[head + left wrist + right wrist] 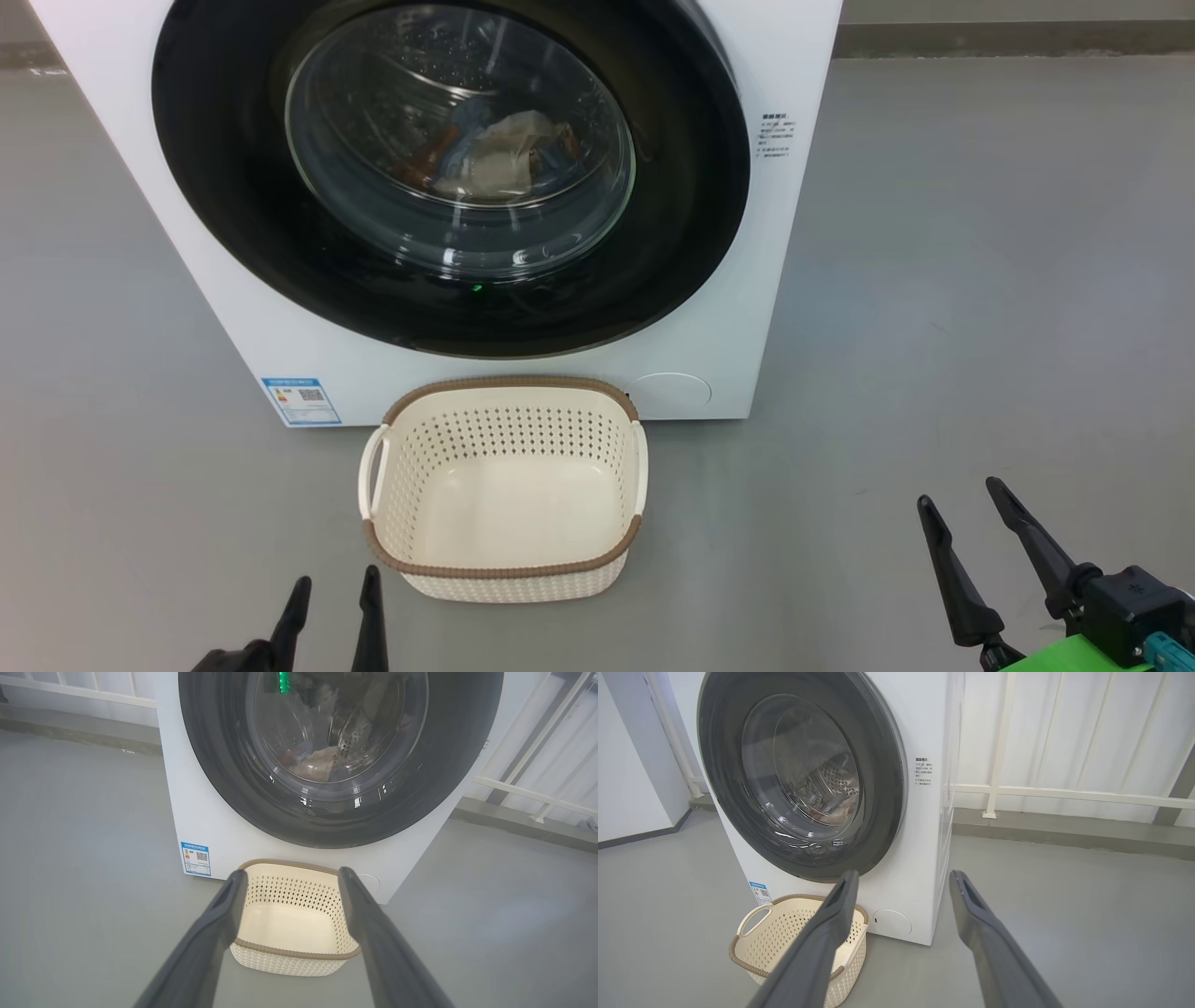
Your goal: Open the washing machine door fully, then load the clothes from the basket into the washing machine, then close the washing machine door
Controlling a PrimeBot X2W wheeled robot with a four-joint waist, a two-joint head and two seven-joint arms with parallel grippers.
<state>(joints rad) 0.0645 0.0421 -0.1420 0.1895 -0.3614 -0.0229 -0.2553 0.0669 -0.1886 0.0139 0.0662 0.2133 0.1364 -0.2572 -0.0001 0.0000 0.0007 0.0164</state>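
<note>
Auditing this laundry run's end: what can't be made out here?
- Crumpled pale clothes behind glossy black round door, head view: glass reflections blur which garments.
- Big white washing machine, top: cut off by every view's upper edge.
- Blue label, head view: print too small.
- Cream perforated plastic basket, right wrist view: right gripper partly hides its floor.

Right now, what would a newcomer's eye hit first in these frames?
The glossy black washing machine door, shut, dominates the top of the head view, with the clothes showing through it. Below it the basket stands empty on the grey floor, and the left end effector and right end effector sit open at the bottom corners.
</note>
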